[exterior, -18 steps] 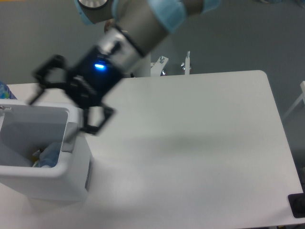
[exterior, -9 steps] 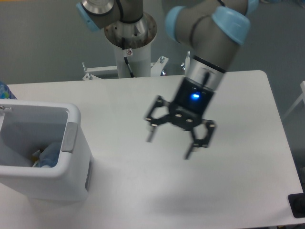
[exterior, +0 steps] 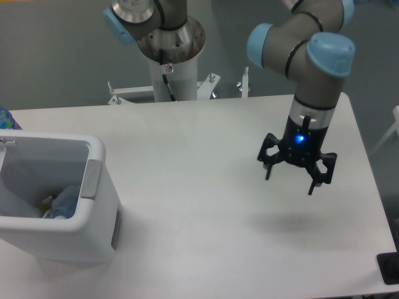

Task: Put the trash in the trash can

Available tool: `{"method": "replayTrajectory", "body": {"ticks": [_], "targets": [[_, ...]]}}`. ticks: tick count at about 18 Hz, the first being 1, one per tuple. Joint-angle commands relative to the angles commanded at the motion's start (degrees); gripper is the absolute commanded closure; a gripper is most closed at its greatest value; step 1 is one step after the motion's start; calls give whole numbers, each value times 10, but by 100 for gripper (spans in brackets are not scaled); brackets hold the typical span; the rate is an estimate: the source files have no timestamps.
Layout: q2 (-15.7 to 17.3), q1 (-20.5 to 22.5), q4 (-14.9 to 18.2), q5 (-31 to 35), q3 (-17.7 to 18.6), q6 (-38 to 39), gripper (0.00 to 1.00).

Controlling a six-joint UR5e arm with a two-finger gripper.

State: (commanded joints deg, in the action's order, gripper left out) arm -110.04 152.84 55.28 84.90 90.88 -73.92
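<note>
The white boxy trash can stands upright at the table's left edge, grey tab on its right rim. Inside lies a crushed bottle, blue showing, low at its bottom.

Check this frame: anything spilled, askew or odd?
Nothing stands out. The trash can stands upright at the table's left edge with a bottle inside it. Nothing is spilled on the table. The end effector hangs open and empty over the right side.
</note>
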Motion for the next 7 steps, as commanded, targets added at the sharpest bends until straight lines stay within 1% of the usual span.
{"method": "replayTrajectory", "body": {"ticks": [3,5,7], "targets": [[0,1,0,6,-1,-1,0],[0,-3,0,7,7,-1,0],[-1,-5,-1,21,11,-2,0]]}}
